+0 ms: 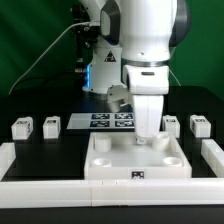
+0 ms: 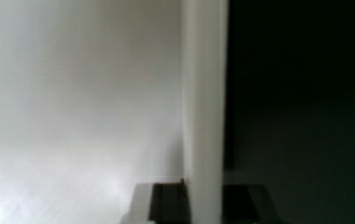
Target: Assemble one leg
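Note:
The large white tray (image 1: 112, 165) lies at the table's front middle. My gripper (image 1: 148, 141) reaches straight down onto its back edge. In the wrist view the tray's flat white face (image 2: 67, 100) fills one side, and its bright edge runs between my dark fingers (image 2: 163, 203). The gripper (image 2: 200, 206) looks shut on that edge. Several small white tagged legs stand on the black table. Two are at the exterior view's left (image 1: 22, 127) (image 1: 50, 125) and two at its right (image 1: 172, 125) (image 1: 198, 125). None of them is held.
The marker board (image 1: 112, 122) lies behind the tray, partly hidden by the arm. White border rails run along the table's left (image 1: 10, 155), right (image 1: 212, 153) and front. The arm's body hides the back middle.

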`<state>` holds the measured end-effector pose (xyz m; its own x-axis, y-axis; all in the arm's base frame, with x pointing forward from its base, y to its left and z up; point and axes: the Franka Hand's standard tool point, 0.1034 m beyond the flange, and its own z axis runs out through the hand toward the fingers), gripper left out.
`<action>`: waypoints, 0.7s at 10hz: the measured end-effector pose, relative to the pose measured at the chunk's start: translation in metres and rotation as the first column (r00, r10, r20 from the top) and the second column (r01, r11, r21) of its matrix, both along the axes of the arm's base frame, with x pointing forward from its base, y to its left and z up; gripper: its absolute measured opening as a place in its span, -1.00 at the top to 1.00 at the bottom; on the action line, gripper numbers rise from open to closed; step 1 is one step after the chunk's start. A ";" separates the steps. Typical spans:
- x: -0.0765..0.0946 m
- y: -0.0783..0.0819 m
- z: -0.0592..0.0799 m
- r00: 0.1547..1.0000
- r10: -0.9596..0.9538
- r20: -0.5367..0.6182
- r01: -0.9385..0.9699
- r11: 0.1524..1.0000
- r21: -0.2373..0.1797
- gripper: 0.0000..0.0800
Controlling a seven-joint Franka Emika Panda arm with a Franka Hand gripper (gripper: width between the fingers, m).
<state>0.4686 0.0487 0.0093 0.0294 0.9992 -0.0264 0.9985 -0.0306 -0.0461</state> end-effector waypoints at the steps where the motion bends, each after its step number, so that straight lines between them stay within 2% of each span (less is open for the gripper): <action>1: 0.005 0.011 0.000 1.000 0.010 0.007 -0.010 1.000 0.005 0.83; 3: 0.013 0.029 0.001 1.000 0.002 0.019 -0.002 1.000 0.010 0.83; 7: 0.020 0.035 0.000 1.000 0.001 0.028 -0.001 1.000 0.013 0.83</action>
<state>0.4886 0.0835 0.0096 0.0290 0.9995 -0.0130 0.9994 -0.0293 -0.0184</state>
